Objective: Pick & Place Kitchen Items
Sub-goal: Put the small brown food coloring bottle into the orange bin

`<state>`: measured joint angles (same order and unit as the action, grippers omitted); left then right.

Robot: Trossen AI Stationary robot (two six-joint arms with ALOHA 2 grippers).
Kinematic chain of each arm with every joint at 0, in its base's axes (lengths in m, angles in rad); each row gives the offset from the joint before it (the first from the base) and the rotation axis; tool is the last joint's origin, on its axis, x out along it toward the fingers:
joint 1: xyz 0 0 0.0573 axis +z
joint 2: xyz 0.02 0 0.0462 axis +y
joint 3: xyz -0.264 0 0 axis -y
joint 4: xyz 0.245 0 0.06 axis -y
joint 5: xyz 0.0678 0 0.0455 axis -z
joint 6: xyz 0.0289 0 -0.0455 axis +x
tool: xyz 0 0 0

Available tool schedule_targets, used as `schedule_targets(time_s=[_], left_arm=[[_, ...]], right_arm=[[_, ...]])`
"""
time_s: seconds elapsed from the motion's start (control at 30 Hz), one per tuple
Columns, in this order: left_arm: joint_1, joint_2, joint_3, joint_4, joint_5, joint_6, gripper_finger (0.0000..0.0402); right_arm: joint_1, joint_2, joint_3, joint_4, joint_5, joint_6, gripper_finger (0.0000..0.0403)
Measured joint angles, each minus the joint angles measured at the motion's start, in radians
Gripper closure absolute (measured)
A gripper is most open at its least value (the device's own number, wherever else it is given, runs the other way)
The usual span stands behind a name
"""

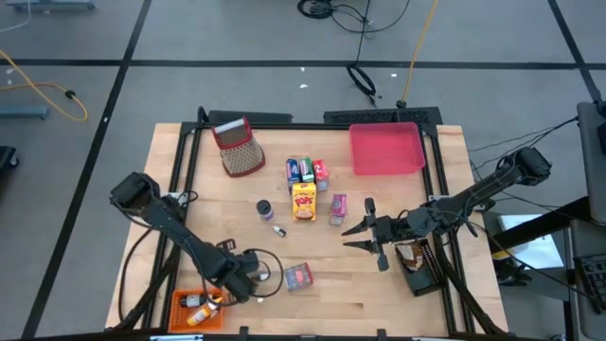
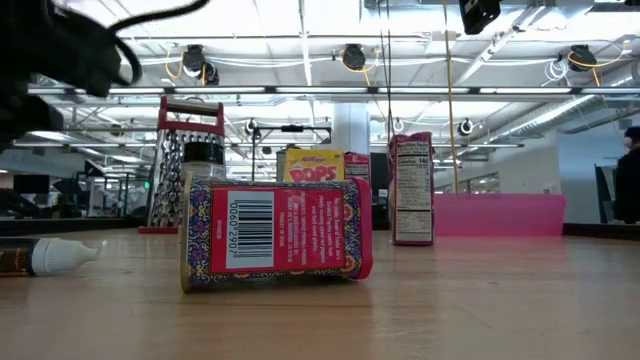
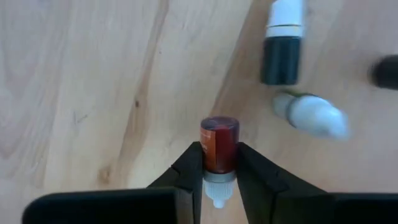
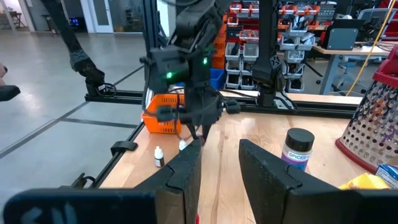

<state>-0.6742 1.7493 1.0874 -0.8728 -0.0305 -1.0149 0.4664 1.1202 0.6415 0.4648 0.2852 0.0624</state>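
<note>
Two pincers work over the wooden counter. The left pincer, near the front left corner, is closed on one small dark bottle with a white tip, its fingers pressing both sides. Two more small bottles lie just beside it on the wood.

The right pincer hovers at mid-right, fingers parted a little, holding nothing.

One red box lies on its side near the front. In the middle stand one yellow cereal box, three packets behind it, one pink packet and one dark-lidded jar.

One pink tray sits at the back edge. One orange tray at the front left corner holds a few small items. One grater stands at the back left.

Bare wood lies along the front right.
</note>
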Motion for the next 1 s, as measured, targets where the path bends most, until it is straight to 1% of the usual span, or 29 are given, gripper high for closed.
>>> schedule_targets(time_s=[0.07, 0.17, 0.23, 0.37, 0.57, 0.7, 0.8, 0.87, 1.0], left_arm=[[0.002, -0.03, 0.0, -0.002, 0.0, 0.0, 0.0329], [0.006, -0.084, 0.0, -0.001, 0.006, -0.016, 0.0352], [0.006, -0.12, 0.0, 0.001, 0.032, -0.03, 0.0361], [-0.01, -0.196, 0.0, 0.003, 0.097, -0.09, 0.0361], [-0.077, -0.267, 0.001, 0.006, 0.179, -0.306, 0.0331], [-0.153, -0.271, 0.001, 0.007, 0.212, -0.449, 0.0331], [-0.207, -0.271, 0.001, 0.009, 0.212, -0.562, 0.0342], [-0.239, -0.271, 0.001, 0.009, 0.191, -0.642, 0.0347], [-0.293, -0.271, 0.001, 0.01, 0.179, -0.775, 0.0342]], right_arm=[[0.0, 0.0, 0.0, -0.001, 0.0, 0.0, 0.0303], [0.0, 0.0, 0.0, -0.003, 0.0, 0.0, 0.0303], [0.0, 0.0, 0.0, -0.003, 0.0, 0.0, 0.0303], [0.0, 0.0, 0.0, -0.006, 0.0, 0.0, 0.0303], [0.0, 0.0, 0.0, -0.007, 0.0, 0.0, 0.0303], [0.0, 0.0, 0.0, -0.006, 0.0, -0.017, 0.0303], [0.0, 0.0, 0.0, -0.006, 0.0, -0.022, 0.0303], [0.0, 0.0, 0.0, -0.007, 0.0, -0.023, 0.0303], [0.0, 0.0, 0.0, -0.007, 0.0, -0.023, 0.0303]])
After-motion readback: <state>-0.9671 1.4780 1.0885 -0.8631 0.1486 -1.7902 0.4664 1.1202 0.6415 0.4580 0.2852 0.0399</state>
